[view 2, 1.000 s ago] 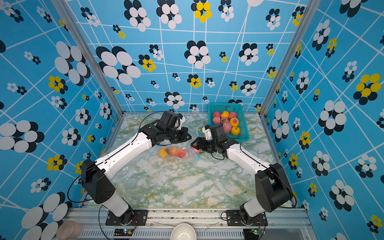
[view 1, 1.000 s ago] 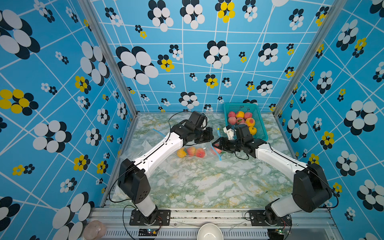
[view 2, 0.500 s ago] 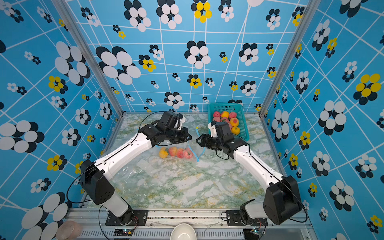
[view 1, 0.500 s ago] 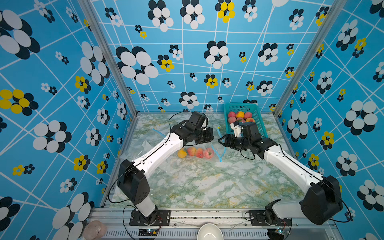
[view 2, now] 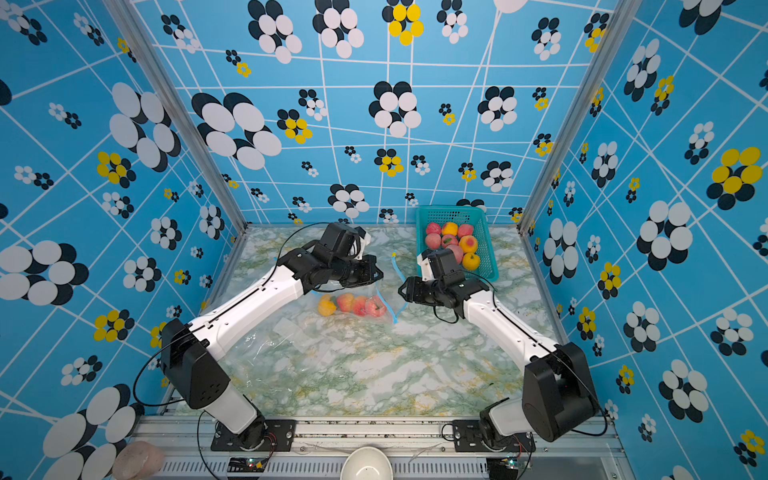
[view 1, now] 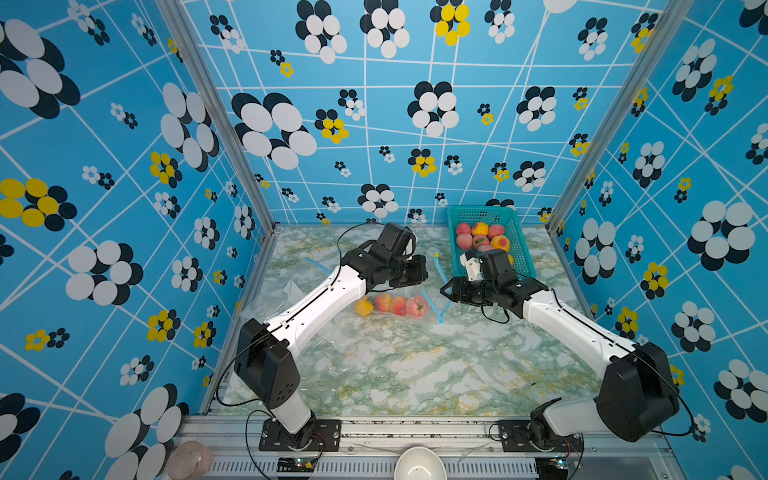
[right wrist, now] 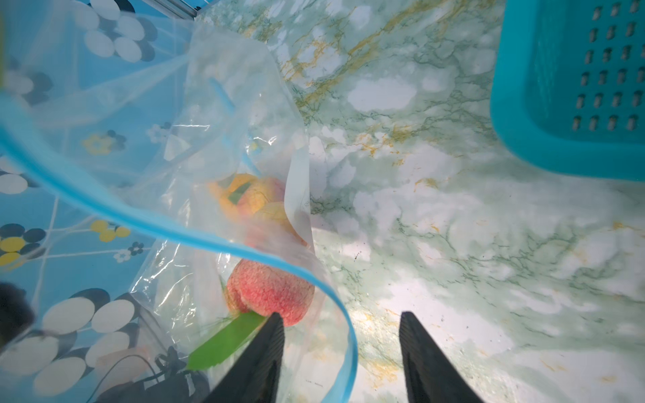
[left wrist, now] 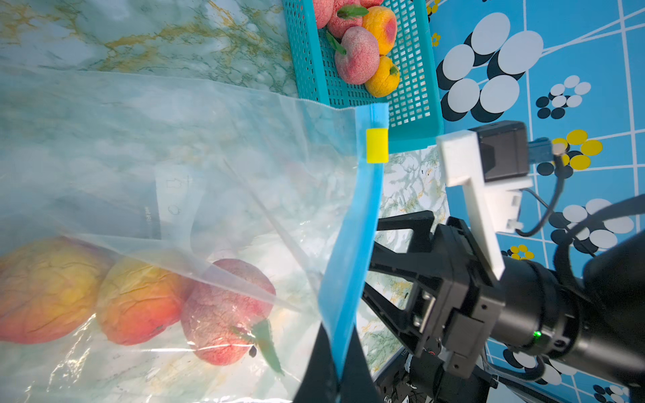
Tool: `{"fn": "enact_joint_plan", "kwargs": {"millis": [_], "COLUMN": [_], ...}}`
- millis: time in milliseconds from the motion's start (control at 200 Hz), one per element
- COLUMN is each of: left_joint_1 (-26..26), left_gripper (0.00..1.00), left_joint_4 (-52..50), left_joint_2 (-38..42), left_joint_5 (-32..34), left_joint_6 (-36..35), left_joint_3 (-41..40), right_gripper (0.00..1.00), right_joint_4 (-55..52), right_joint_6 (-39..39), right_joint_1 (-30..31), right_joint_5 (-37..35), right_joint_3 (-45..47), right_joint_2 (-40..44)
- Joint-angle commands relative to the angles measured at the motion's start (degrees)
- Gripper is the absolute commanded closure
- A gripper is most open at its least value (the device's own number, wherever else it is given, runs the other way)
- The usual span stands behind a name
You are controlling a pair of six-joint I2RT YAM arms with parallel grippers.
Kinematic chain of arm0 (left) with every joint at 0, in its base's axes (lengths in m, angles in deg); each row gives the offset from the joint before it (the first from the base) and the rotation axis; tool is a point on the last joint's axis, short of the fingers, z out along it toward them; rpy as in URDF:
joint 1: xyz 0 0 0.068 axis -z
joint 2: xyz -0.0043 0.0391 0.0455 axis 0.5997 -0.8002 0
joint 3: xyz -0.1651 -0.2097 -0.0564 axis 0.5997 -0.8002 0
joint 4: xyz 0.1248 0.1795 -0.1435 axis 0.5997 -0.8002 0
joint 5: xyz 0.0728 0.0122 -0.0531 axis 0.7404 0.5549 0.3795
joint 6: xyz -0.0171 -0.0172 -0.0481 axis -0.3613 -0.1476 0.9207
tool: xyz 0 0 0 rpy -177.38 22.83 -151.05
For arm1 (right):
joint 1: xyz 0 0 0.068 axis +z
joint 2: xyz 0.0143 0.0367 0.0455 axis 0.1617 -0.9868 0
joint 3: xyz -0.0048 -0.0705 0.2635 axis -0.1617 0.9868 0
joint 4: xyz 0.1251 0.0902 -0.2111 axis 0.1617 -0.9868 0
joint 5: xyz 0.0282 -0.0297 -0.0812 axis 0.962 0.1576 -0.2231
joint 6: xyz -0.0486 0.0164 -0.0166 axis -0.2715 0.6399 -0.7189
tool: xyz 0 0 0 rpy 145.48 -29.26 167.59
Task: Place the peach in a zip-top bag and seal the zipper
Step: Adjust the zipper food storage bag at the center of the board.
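A clear zip-top bag [view 1: 374, 328] lies on the marble table with several peaches [view 1: 390, 305] inside, seen in both top views [view 2: 353, 305]. My left gripper [left wrist: 336, 349] is shut on the bag's blue zipper strip [left wrist: 363, 216] and holds that edge up. A yellow slider [left wrist: 377, 144] sits at the strip's far end. My right gripper [right wrist: 340, 317] is open at the bag's mouth. The blue strip [right wrist: 174, 226] curves between its fingers, unclamped. The nearest peach [right wrist: 268, 289], pink with a green leaf, lies just inside. In a top view the right gripper [view 1: 445, 291] faces the left gripper [view 1: 424, 274].
A teal basket [view 1: 521, 249] with several more peaches stands at the back right, just behind my right wrist. A second clear bag [view 1: 291, 286] lies flat under my left arm. Patterned blue walls close in three sides.
A peach that was at my right gripper now lies in the bag with the others. The right gripper drew back, then returned to the bag's mouth with narrower jaws. The left gripper held still.
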Motion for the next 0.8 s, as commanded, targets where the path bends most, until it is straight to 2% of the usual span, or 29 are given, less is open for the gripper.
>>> {"fn": "enact_joint_plan", "kwargs": {"millis": [0, 85, 230, 410, 650, 795], "left_joint_1": [0.50, 0.48, 0.51, 0.52, 1.47, 4.45], "left_gripper": [1.00, 1.00, 1.00, 1.00, 1.00, 1.00], "left_joint_4": [0.94, 0.72, 0.28, -2.91, -7.89, -8.91], "left_joint_2": [2.21, 2.49, 2.71, 2.95, 6.00, 8.89], "left_joint_5": [0.59, 0.85, 1.56, 3.93, 8.18, 9.62], "left_joint_6": [-0.59, -0.76, -1.06, -3.98, -8.48, -9.19], "left_joint_3": [-0.68, -0.84, -0.94, 1.66, 7.65, 9.33], "right_gripper": [0.50, 0.59, 0.84, 1.00, 1.00, 1.00], "right_joint_4": [3.98, 4.73, 4.76, 0.78, -10.42, -19.09], "right_joint_6": [0.61, 1.15, 1.73, 1.58, -2.50, -4.73], "right_joint_1": [0.25, 0.25, 0.31, 0.33, 0.32, 0.31], "right_joint_5": [0.37, 1.05, 2.04, 4.18, 5.13, 5.39], "right_joint_3": [0.88, 0.40, -0.38, -3.25, -14.61, -21.53], "right_joint_2": [-1.97, -2.72, -1.67, 1.26, 5.30, 6.05]}}
